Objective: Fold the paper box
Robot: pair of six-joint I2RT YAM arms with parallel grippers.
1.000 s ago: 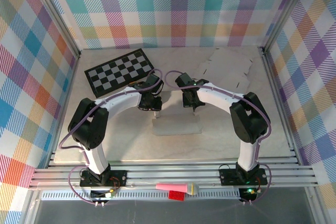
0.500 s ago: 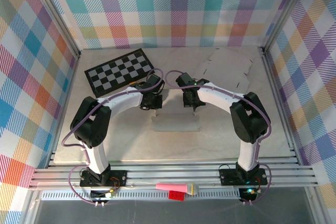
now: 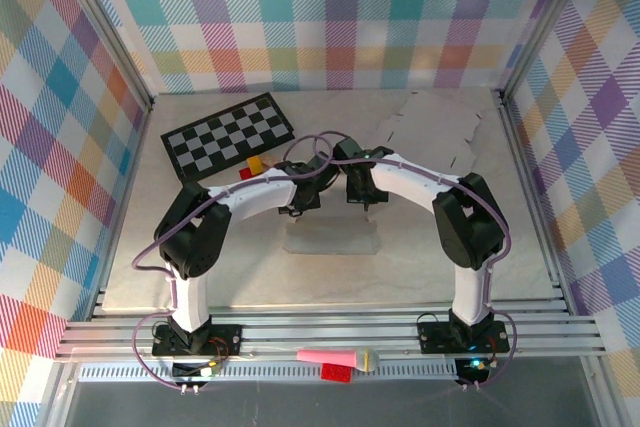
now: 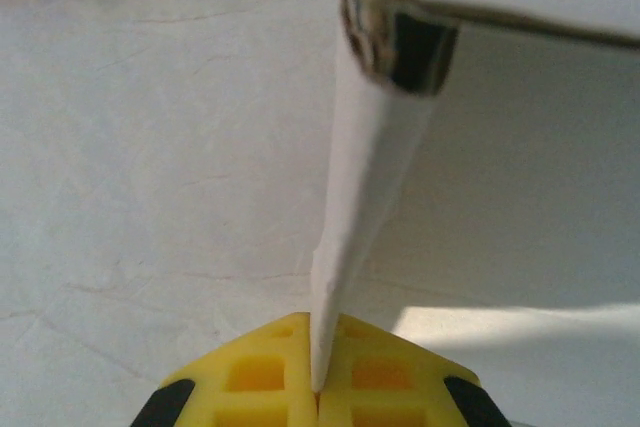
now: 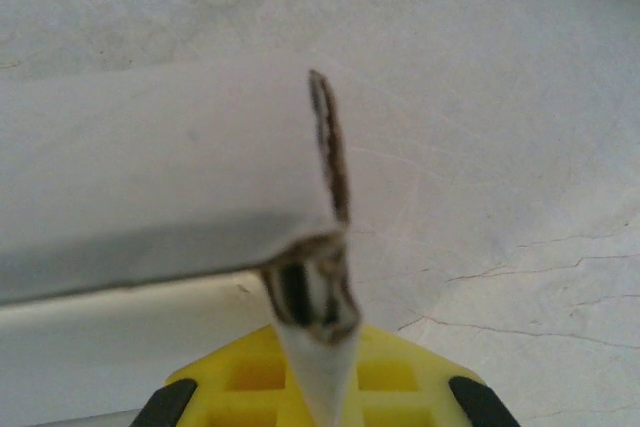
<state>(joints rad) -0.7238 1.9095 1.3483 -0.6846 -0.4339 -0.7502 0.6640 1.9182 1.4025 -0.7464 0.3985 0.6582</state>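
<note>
Where the rail runs along the near edge, item one: a pink tool (image 3: 335,357) lying beside a red block (image 3: 335,372), both well apart from the work.

Item two, mid-desk (image 3: 230,267): the paper box (image 3: 332,235), white, partly formed, resting between the two arms.

Item three: left pincer (image 4: 318,389), yellow pads pressed together on a thin upright left flap (image 4: 365,177) of the box.

Item four: right pincer (image 5: 318,387), likewise pinching the opposite right flap (image 5: 320,357). Its upper edge looks dark, perhaps shadow; the blur leaves it unsettled.

Handling note, by judgement: the step in hand appears to be raising the two end walls. Both grips should travel evenly and together, turning each flap about its scored line while the base stays flat on the desk. A lopsided pull would likely buckle the paper.

Item five, farther left: checkerboard mat (image 3: 228,135), with small red and yellow pieces (image 3: 254,165) just beside it.

Item six, far right: flat die-cut sheet (image 3: 432,127), unfolded.
</note>
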